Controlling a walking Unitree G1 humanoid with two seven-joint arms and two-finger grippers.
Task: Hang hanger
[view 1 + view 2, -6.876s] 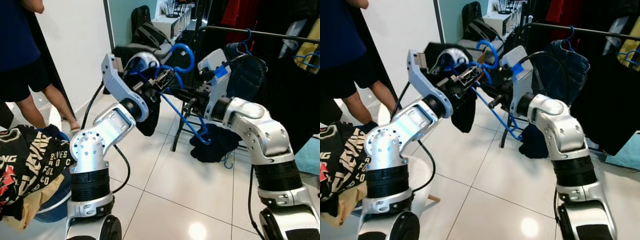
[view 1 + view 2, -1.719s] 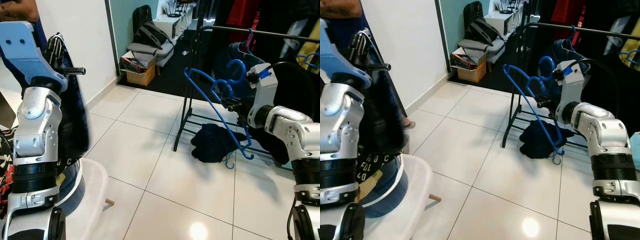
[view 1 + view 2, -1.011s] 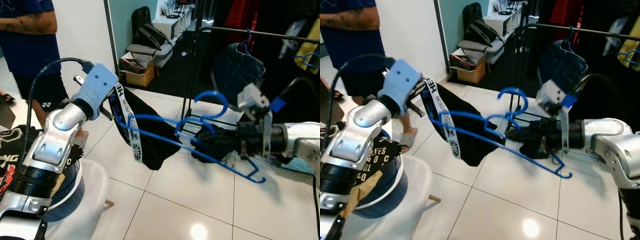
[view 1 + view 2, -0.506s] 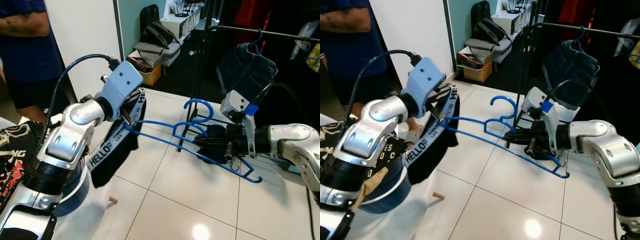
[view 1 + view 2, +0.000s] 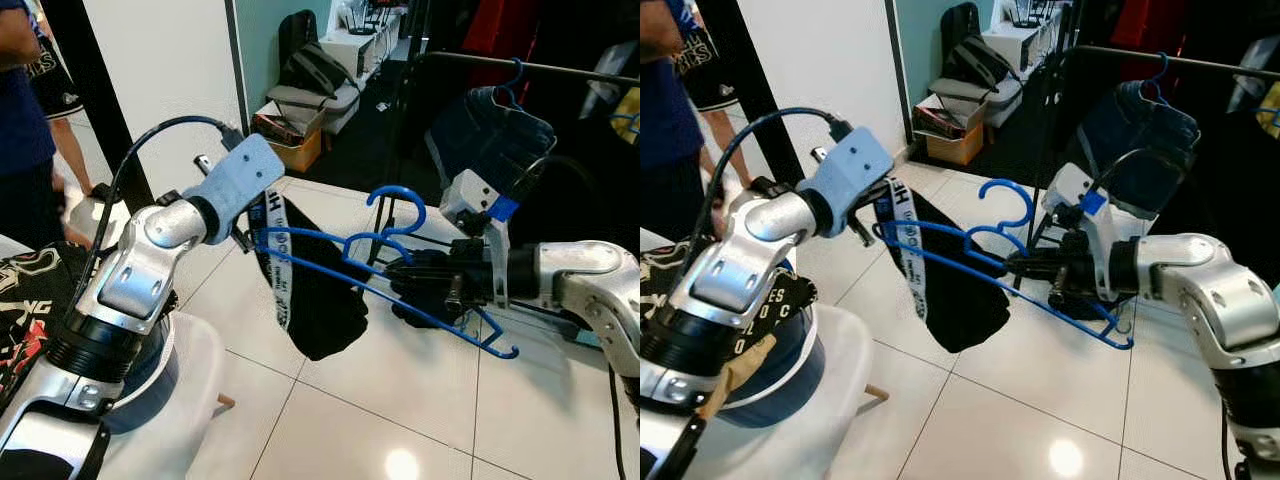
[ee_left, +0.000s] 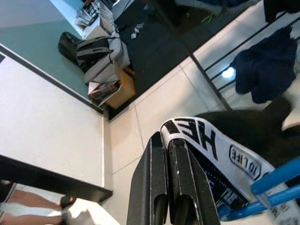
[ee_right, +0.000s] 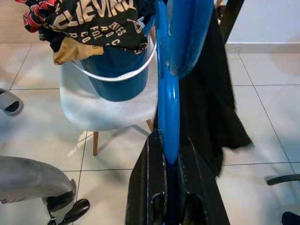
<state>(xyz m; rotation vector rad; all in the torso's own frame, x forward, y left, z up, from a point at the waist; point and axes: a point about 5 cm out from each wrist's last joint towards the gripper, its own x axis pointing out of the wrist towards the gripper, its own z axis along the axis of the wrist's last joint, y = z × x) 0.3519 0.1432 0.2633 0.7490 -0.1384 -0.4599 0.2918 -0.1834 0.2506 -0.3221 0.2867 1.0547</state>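
Mid-frame in the eye views, the right gripper [image 5: 395, 272] is reaching in from the right edge, its black fingers closed on the neck of a blue hanger [image 5: 400, 262]. The hanger is lying nearly flat in the air, hook [image 5: 398, 203] pointing up toward the middle of the frame, its long bar sloping down to a small curl at the lower right. In the right wrist view the two fingers [image 7: 151, 187] are pressing on the blue neck [image 7: 168, 117] from either side.

The left gripper [image 5: 245, 228] is coming in from the left, just left of centre, pinched shut on the white lettered waistband of a black garment [image 5: 315, 300]. The garment is draping behind the hanger's left end and hanging down toward the tiled floor [image 5: 420, 400]. In the left wrist view the fingers [image 6: 161, 187] are sitting close together with the waistband [image 6: 211, 145] against them and a blue bar crossing the lower right corner.

In the upper right, a dark rail [image 5: 520, 65] is carrying a navy garment [image 5: 490, 135] on its own blue hanger. A dark heap of cloth [image 5: 1080, 300] is lying on the floor behind the held hanger. At the lower left, a blue basket [image 5: 790, 360] with printed clothes is sitting on a white chair [image 5: 825, 420]. A person [image 5: 25, 150] is standing at the upper left edge.
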